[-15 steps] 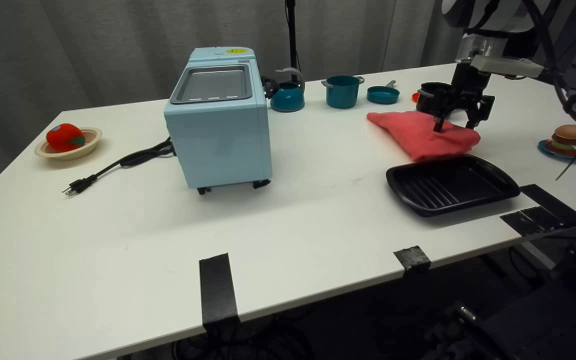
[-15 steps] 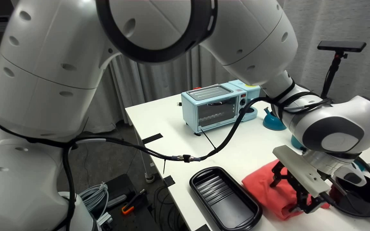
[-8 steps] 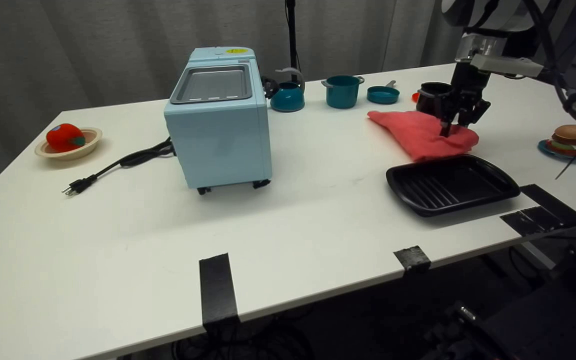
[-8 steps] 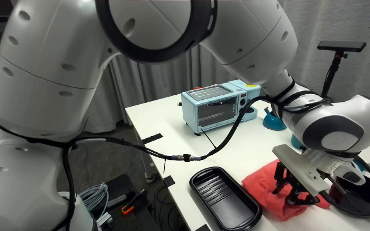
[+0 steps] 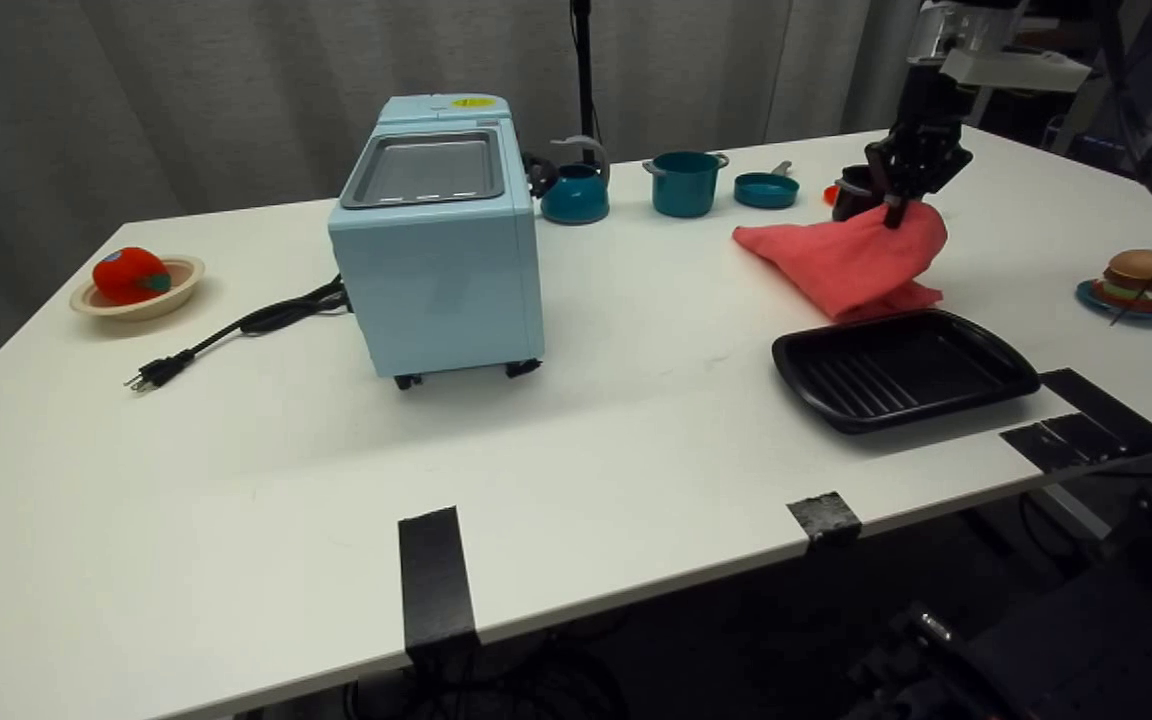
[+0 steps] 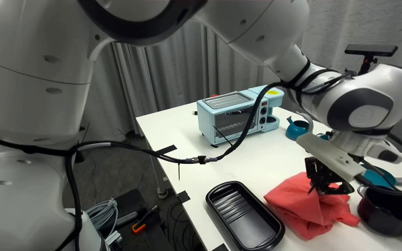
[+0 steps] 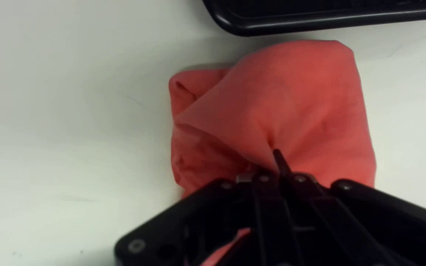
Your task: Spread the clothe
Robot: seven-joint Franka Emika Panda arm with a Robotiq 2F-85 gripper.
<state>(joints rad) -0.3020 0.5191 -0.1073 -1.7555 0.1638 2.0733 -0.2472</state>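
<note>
The cloth, a coral-red piece of fabric (image 5: pixel 841 262), lies bunched and folded on the white table, partly pulled up into a peak. My gripper (image 5: pixel 894 214) is at the top of that peak, its jaws shut with a pinch of fabric between them. In the wrist view the fabric (image 7: pixel 309 81) creases toward the fingertips of the gripper (image 7: pixel 277 162), and a loose fold lies to the left. The cloth (image 6: pixel 297 202) hangs under the gripper (image 6: pixel 313 190) in an exterior view, its lower part still resting on the table.
A black ridged tray (image 5: pixel 906 425) lies close beside the cloth, toward the table's near edge. On the opposite side stands a dark pot (image 6: pixel 384 216). Farther off are a light-blue toaster oven (image 5: pixel 441 280), a teal pot (image 5: pixel 684 188) and a toy burger (image 5: pixel 1141 275) on a plate.
The jaws have come together on the cloth. Since then the arm has risen, lifting the gripped part into a peak. The tray and the other items have stayed put.
</note>
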